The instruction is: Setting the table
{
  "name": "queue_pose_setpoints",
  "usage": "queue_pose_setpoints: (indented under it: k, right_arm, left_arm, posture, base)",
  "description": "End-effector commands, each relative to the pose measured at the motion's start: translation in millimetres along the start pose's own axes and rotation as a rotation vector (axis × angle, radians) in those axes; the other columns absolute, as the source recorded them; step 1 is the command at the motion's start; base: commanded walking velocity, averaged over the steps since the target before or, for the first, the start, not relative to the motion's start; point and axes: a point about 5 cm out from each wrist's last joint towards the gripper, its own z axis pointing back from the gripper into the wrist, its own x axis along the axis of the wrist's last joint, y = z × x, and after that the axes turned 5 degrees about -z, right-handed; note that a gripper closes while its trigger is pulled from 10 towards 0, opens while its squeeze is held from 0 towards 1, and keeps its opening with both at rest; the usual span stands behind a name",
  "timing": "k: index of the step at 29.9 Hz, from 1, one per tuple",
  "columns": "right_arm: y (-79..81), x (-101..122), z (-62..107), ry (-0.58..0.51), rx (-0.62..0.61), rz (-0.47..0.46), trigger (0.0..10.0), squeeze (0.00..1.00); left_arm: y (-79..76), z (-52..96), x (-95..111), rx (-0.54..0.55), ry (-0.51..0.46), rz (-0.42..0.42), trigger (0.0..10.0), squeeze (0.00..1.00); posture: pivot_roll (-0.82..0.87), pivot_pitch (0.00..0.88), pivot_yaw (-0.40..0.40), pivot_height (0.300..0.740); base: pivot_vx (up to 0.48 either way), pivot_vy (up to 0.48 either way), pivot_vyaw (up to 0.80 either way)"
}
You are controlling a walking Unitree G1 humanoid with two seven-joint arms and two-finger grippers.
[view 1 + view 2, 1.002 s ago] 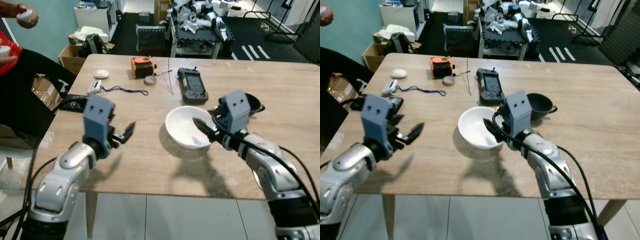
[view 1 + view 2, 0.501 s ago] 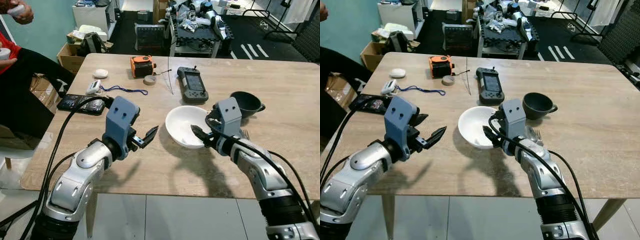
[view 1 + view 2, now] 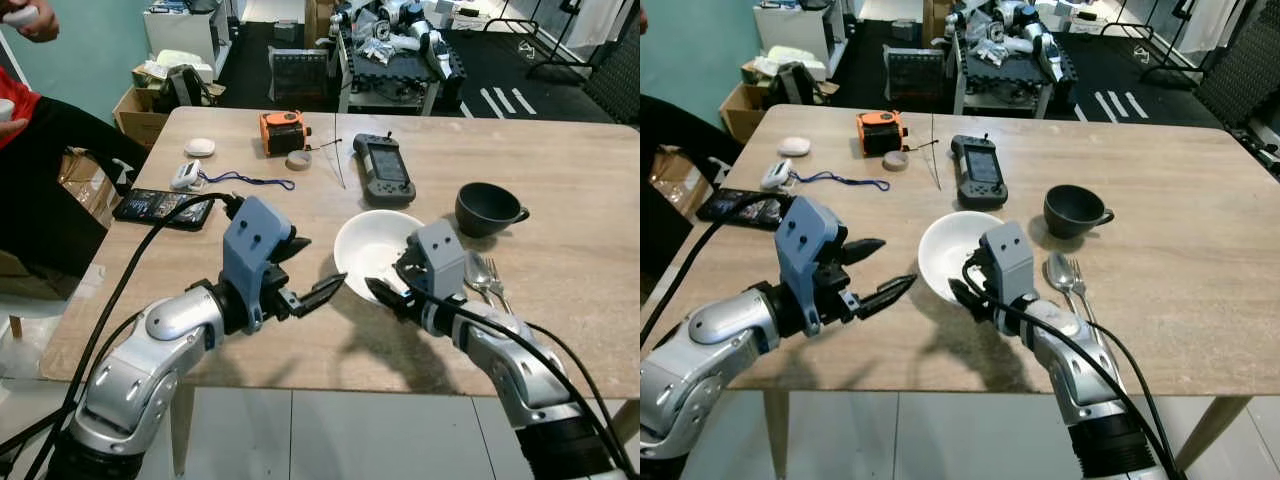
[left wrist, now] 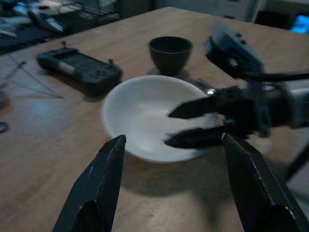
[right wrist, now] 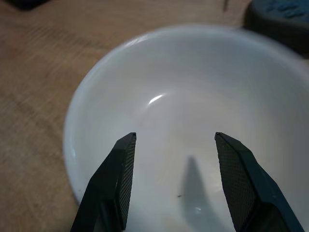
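The white bowl [image 3: 375,250] stands upright, mouth up, just ahead of the open right gripper [image 3: 383,296]. The left gripper [image 3: 318,290], also open, points toward it.

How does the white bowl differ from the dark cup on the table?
The white bowl is wide, shallow and handleless; the dark cup is narrower, deeper and has a side handle. The bowl sits between the open left gripper and open right gripper; the cup stands farther off, beyond the right arm. Both are upright and look empty.

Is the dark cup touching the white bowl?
Apart. In the right eye view, bare wooden table separates the dark cup from the white bowl.
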Motion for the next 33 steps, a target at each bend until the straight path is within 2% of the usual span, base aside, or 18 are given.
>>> queue_pose_setpoints:
  k: [1, 2, 4, 6, 8, 10, 15, 17, 19, 22, 25, 27, 29, 33]
  right_arm:
    - [-4.2, 0, 3.0, -0.025, -0.031, -0.016, 10.0, 0.0]
    - [-4.2, 0, 3.0, -0.025, -0.031, -0.016, 10.0, 0.0]
    - [-6.4, 7, 4.0, -0.07, -0.044, -0.017, 10.0, 0.0]
    - [-10.3, 13, 4.8, -0.1, -0.07, -0.023, 10.0, 0.0]
    - [-12.4, 14, 5.3, -0.099, -0.079, -0.023, 10.0, 0.0]
    - [-21.7, 15, 7.6, -0.076, -0.11, -0.01, 10.0, 0.0]
    - [-39.0, 11, 19.1, -0.004, -0.12, 0.008, 10.0, 0.0]
    - [-51.2, 11, 27.6, -0.008, -0.147, -0.002, 10.0, 0.0]
    - [-56.7, 13, 31.1, -0.022, -0.164, -0.004, 10.0, 0.0]
    - [-71.2, 17, 39.8, -0.01, -0.221, 0.031, 10.0, 0.0]
    - [-76.7, 16, 44.3, 0.01, -0.221, 0.03, 10.0, 0.0]
    - [-75.2, 15, 47.9, 0.025, -0.179, 0.02, 10.0, 0.0]
    - [-63.4, 15, 50.0, 0.006, -0.089, -0.114, 10.0, 0.0]
    - [-55.7, 13, 50.5, 0.007, -0.045, -0.184, 10.0, 0.0]
  left_arm:
    - [1.4, 18.9, 3, -0.051, 0.023, 0.019, 10.0, 0.0]
    - [1.4, 18.9, 3, -0.051, 0.023, 0.019, 10.0, 0.0]
    - [7.5, 37.4, 5, -0.075, 0.061, -0.014, 10.0, 0.0]
    - [13.5, 48.1, 8, -0.077, 0.079, -0.028, 10.0, 0.0]
    - [15.3, 51.6, 9, -0.08, 0.086, -0.029, 10.0, 0.0]
    - [16.2, 55.5, 9, -0.087, 0.102, -0.037, 10.0, 0.0]
    - [8.6, 55.1, 6, -0.115, 0.107, -0.026, 10.0, 0.0]
    - [4.9, 54.9, 7, -0.137, 0.102, -0.007, 10.0, 0.0]
    - [4.0, 54.8, 7, -0.143, 0.1, -0.006, 10.0, 0.0]
    - [4.0, 53.6, 7, -0.152, 0.1, -0.006, 10.0, 0.0]
    - [4.1, 53.0, 7, -0.154, 0.102, -0.006, 10.0, 0.0]
    - [3.6, 52.9, 6, -0.156, 0.104, -0.007, 10.0, 0.0]
    - [3.0, 52.8, 6, -0.154, 0.104, -0.005, 10.0, 0.0]
    - [2.6, 52.3, 5, -0.152, 0.105, -0.004, 10.0, 0.0]
  posture:
    - [0.08, 0.177, 0.066, 0.74]
    - [0.08, 0.177, 0.066, 0.74]
    - [0.09, 0.178, 0.065, 0.74]
    - [0.1, 0.176, 0.061, 0.74]
    - [0.1, 0.176, 0.061, 0.74]
    - [0.11, 0.173, 0.058, 0.74]
    - [0.1, 0.17, 0.055, 0.74]
    - [0.09, 0.168, 0.055, 0.74]
    - [0.09, 0.168, 0.054, 0.74]
    - [0.09, 0.165, 0.058, 0.74]
    - [0.09, 0.165, 0.059, 0.74]
    - [0.09, 0.165, 0.059, 0.74]
    - [0.09, 0.165, 0.053, 0.74]
    - [0.08, 0.166, 0.053, 0.74]
  base:
    - [0.0, 0.0, 0.0]
    - [0.0, 0.0, 0.0]
    - [0.0, 0.0, 0.0]
    - [0.0, 0.0, 0.0]
    - [0.0, 0.0, 0.0]
    - [0.0, 0.0, 0.0]
    - [0.0, 0.0, 0.0]
    - [0.0, 0.0, 0.0]
    - [0.0, 0.0, 0.0]
    - [0.0, 0.0, 0.0]
    - [0.0, 0.0, 0.0]
    - [0.0, 0.0, 0.0]
    - [0.0, 0.0, 0.0]
    - [0.0, 0.0, 0.0]
